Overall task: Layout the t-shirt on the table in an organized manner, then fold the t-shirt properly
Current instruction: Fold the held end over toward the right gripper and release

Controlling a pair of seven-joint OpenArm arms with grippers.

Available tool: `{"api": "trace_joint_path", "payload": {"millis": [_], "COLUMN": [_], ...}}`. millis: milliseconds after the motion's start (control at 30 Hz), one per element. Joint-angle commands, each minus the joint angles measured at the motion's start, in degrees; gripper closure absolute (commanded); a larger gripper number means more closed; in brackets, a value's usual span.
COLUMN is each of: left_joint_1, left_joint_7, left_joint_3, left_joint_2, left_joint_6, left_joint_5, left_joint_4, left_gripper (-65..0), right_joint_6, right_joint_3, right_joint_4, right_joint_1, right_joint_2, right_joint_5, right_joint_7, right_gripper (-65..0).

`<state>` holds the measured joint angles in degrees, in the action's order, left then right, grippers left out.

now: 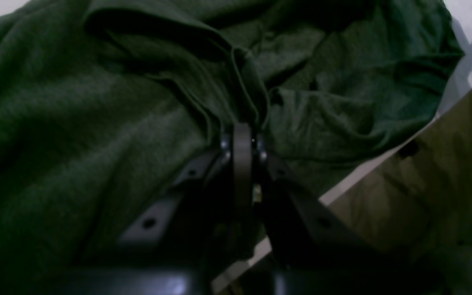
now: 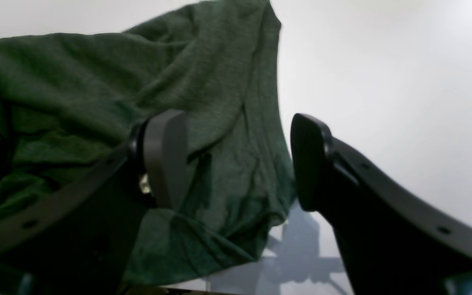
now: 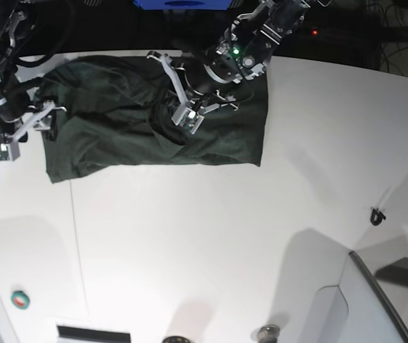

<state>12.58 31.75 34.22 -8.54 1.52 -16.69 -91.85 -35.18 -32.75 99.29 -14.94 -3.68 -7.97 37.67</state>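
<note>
Left gripper [image 1: 242, 127] is pinching a t-shirt [image 3: 153, 121] fold mid-frame on the table [image 3: 225, 236], right gripper [image 2: 236, 164] is hanging open at the shirt's left edge.

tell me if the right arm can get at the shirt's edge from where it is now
Probably yes. The right gripper is open, with one finger over the t-shirt and the other over bare table, so the shirt's edge lies between them. Nothing blocks it; the left gripper is shut on a fold elsewhere.

place: robotics lab
evidence: wide white table [image 3: 275, 214] with two mounted robot arms, cables and a red indicator light along the dark back edge
</note>
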Motion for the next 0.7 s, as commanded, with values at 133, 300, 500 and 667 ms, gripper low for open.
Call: {"api": "trace_joint_path", "payload": {"millis": [133, 300, 500, 667], "left_joint_1": [0.0, -1.5, -3.7, -7.5], "left_joint_7": [-1.1, -1.0, -1.0, -1.1], "left_joint_3": [0.3, -0.7, -7.1, -7.4], "left_joint_2": [1.9, 0.1, 0.2, 0.7], "left_joint_6": [-0.4, -0.3, -0.2, -0.2], "left_joint_5": [-0.4, 0.0, 0.0, -0.4], "left_joint_4": [-3.6, -5.9, -0.1, 5.4], "left_gripper": [0.0, 0.0, 0.0, 0.0], "right_joint_6": [-0.6, -0.6, -0.6, -0.6], "right_joint_3": [-0.2, -0.2, -0.2, -0.2], "right_joint_4": [1.1, 1.1, 1.1, 1.1], "right_joint_1": [0.4, 0.4, 0.1, 0.1], "right_joint_2": [0.5, 0.6, 0.5, 0.4], "right_joint_5": [-0.7, -0.7, -0.7, -0.7], "right_joint_7": [-1.1, -1.1, -1.0, -1.0], "right_gripper": [-36.2, -36.2, -36.2, -36.2]}}
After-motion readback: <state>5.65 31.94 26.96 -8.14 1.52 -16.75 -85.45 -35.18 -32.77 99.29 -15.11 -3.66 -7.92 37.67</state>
